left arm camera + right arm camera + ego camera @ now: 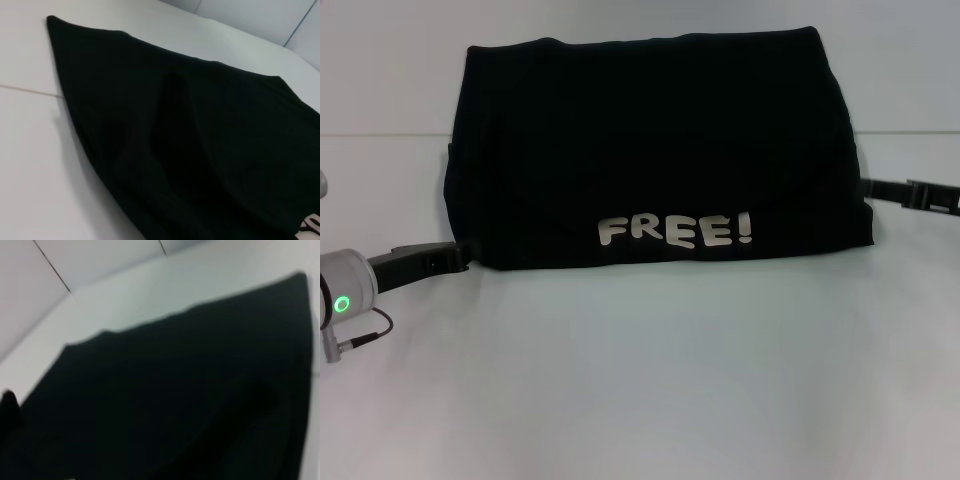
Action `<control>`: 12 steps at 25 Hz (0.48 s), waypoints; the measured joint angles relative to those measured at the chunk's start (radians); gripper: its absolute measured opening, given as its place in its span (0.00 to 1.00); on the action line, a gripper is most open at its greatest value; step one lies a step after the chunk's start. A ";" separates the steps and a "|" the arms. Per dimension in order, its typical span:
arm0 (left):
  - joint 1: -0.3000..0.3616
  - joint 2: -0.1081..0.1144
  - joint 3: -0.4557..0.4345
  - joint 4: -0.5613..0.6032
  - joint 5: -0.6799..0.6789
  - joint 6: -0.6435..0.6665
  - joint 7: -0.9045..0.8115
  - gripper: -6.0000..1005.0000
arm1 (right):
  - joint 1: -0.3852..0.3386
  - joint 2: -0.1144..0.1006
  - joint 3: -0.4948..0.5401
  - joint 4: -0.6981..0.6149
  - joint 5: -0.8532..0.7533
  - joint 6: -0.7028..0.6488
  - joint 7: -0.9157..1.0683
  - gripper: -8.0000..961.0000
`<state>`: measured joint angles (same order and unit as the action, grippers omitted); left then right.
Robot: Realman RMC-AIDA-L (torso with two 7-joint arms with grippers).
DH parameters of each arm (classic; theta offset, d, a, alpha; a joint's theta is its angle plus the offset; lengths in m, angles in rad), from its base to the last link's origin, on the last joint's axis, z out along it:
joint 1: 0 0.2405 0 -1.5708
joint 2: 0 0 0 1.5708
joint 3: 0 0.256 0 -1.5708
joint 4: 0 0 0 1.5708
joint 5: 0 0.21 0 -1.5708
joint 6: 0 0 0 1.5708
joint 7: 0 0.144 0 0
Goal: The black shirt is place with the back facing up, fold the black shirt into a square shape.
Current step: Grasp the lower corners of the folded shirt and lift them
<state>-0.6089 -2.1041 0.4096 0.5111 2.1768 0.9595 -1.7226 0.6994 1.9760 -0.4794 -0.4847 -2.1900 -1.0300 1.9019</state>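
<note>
The black shirt (650, 150) lies folded into a wide rectangle on the white table (640, 380). Its white "FREE!" lettering (675, 231) faces up along the near edge. My left gripper (458, 257) sits low at the shirt's near left corner, touching its edge. At the shirt's right edge, nearer the near corner, my right gripper (876, 188) reaches in. The left wrist view is filled by the shirt (200, 140), with a soft crease running through it. In the right wrist view the shirt (175, 390) spreads flat across most of the picture.
The left arm's silver wrist with a green light (342, 303) rests at the table's left side. A seam (380, 135) crosses the table beneath the shirt. Bare table stretches from the shirt to the near edge.
</note>
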 joint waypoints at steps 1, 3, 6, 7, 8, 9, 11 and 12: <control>0.000 0.001 0.000 0.002 0.000 0.005 0.000 0.00 | 0.000 -0.003 -0.002 0.000 -0.020 0.000 0.017 0.75; -0.001 0.001 0.001 0.006 0.001 0.013 0.001 0.00 | 0.002 -0.006 -0.005 -0.001 -0.055 0.001 0.040 0.74; -0.004 0.003 0.001 0.010 0.006 0.017 0.002 0.00 | 0.005 -0.003 -0.011 0.002 -0.073 0.013 0.050 0.73; -0.005 0.003 0.001 0.010 0.011 0.017 0.002 0.00 | 0.006 -0.001 -0.013 0.004 -0.075 0.027 0.051 0.73; -0.007 0.003 0.002 0.011 0.019 0.017 0.001 0.00 | 0.007 0.003 -0.018 0.006 -0.077 0.045 0.051 0.72; -0.007 0.003 0.002 0.011 0.021 0.017 0.001 0.00 | 0.009 0.008 -0.026 0.007 -0.079 0.060 0.051 0.72; -0.008 0.003 0.002 0.011 0.023 0.017 0.001 0.00 | 0.014 0.019 -0.049 0.010 -0.079 0.099 0.051 0.71; -0.008 0.003 0.002 0.011 0.023 0.017 0.000 0.00 | 0.016 0.026 -0.062 0.011 -0.079 0.117 0.051 0.70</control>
<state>-0.6167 -2.1013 0.4112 0.5217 2.1999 0.9770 -1.7222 0.7158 2.0021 -0.5415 -0.4732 -2.2695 -0.9131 1.9532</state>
